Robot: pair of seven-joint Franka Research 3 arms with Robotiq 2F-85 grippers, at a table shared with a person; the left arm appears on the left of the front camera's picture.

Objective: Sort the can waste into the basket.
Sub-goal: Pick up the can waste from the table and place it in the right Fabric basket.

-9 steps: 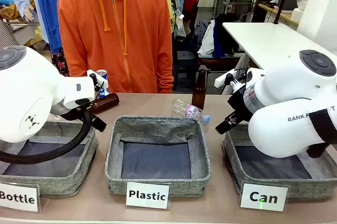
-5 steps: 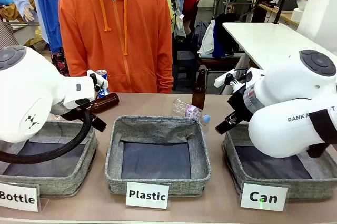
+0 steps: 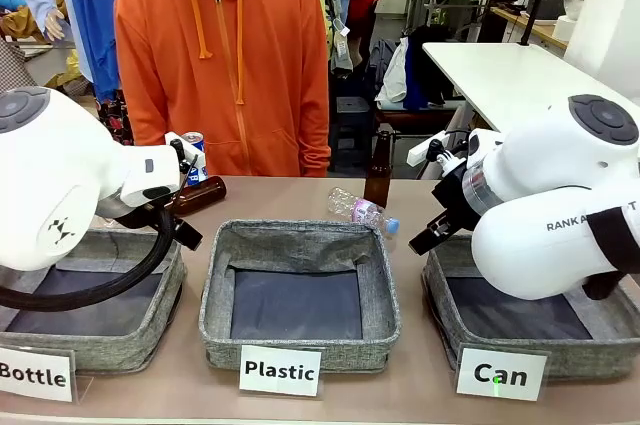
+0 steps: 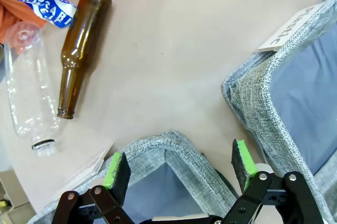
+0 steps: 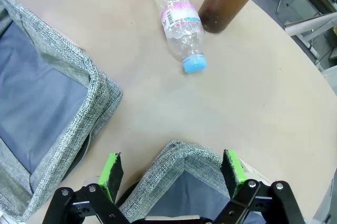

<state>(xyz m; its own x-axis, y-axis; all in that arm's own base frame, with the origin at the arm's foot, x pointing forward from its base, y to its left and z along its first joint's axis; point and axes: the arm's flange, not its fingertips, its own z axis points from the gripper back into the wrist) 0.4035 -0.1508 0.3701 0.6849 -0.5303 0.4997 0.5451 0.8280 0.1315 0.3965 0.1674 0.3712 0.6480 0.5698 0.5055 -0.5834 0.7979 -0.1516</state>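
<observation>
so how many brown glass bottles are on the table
2. One brown bottle lies on its side beside the blue-and-white can; the other bottle stands upright behind the blue-capped plastic bottle. The arms may hide more.

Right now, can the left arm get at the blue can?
Probably yes: the left hand is open, and the blue can sits uncovered on the table beyond it, though a brown bottle lies close alongside.

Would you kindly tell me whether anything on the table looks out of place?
Nothing is spilled or broken; a brown glass bottle, a capless clear plastic bottle and a blue-capped clear plastic bottle lie on their sides.
</observation>
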